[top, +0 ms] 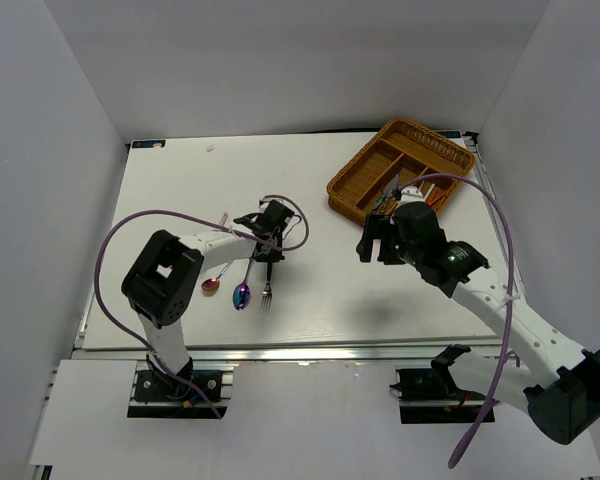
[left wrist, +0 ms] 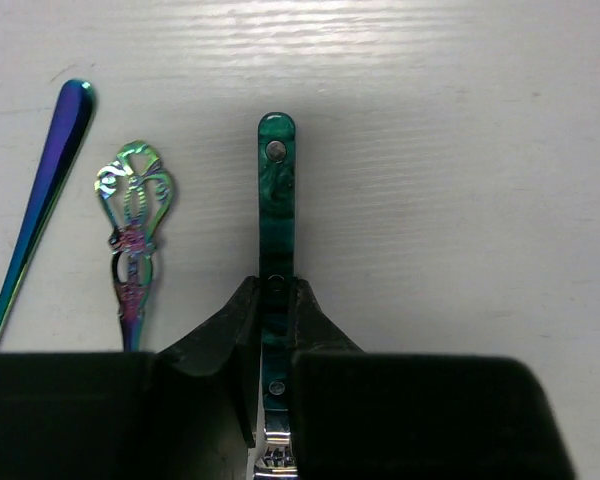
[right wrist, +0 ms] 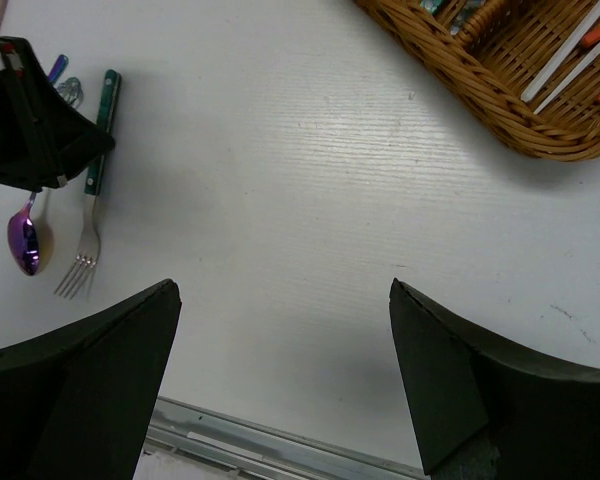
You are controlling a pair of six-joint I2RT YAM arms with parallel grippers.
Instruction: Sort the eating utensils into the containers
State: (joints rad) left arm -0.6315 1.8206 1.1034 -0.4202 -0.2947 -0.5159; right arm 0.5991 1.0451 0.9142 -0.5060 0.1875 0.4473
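A fork with a marbled teal handle lies on the white table, tines toward the near edge. My left gripper is down over it, its two dark fingers pressed on either side of the handle. Just left of the fork lie an ornate iridescent handle and a plain blue-purple handle; their spoon bowls show in the top view. The brown wicker tray stands at the back right with pale and orange chopsticks inside. My right gripper hovers open in front of the tray, holding nothing.
A second small spoon bowl lies left of the purple one. The table's metal front rail runs well in front of the right gripper. White walls close in the table on both sides and at the back.
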